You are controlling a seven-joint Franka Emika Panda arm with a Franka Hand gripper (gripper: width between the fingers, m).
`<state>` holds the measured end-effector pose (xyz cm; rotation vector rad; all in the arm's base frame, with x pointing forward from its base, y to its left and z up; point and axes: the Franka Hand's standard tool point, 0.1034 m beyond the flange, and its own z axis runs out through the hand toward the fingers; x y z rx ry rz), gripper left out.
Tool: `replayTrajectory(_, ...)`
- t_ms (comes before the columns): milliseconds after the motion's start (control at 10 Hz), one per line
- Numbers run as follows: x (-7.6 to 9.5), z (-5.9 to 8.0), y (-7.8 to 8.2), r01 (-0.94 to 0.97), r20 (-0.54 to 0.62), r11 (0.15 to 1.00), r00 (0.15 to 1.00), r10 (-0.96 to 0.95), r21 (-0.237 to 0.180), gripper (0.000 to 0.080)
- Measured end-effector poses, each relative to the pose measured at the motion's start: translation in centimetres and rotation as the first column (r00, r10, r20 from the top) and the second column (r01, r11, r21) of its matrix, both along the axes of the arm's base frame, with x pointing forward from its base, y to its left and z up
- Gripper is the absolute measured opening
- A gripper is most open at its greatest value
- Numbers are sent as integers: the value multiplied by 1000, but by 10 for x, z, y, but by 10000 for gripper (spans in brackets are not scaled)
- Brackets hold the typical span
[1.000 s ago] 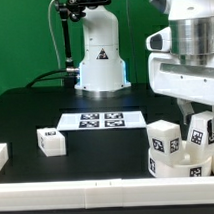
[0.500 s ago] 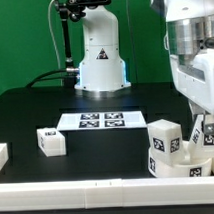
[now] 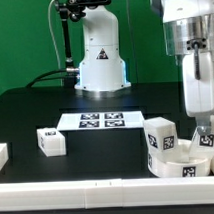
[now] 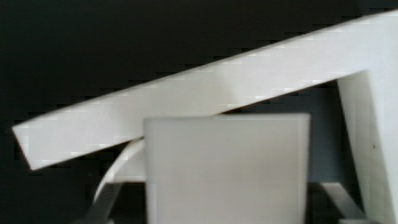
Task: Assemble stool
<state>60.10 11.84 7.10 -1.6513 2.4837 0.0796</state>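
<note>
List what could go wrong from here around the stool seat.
1. The pincer hangs low over the seat, close to the upright leg; a sideways drift could knock that leg.
2. The wrist view shows a white block close up; its grip is unclear, so it might slip or seat askew.

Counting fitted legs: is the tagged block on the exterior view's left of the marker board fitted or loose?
Loose: the block rests alone on the table, apart from the seat at the exterior view's right.
</note>
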Motion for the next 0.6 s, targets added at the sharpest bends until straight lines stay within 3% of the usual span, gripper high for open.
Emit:
replayTrajectory(200,0,-1,1,27,-2,1000,1000,-27,3,347)
replayTrajectory(300,0,-1,1,18,-1,1000,1000,-18,2,518)
replayTrajectory(400,0,-1,0,4,2,1000,1000,-4,0,621)
replayTrajectory(600,-2,17,-14,-230,17,973,973,230,-17,641)
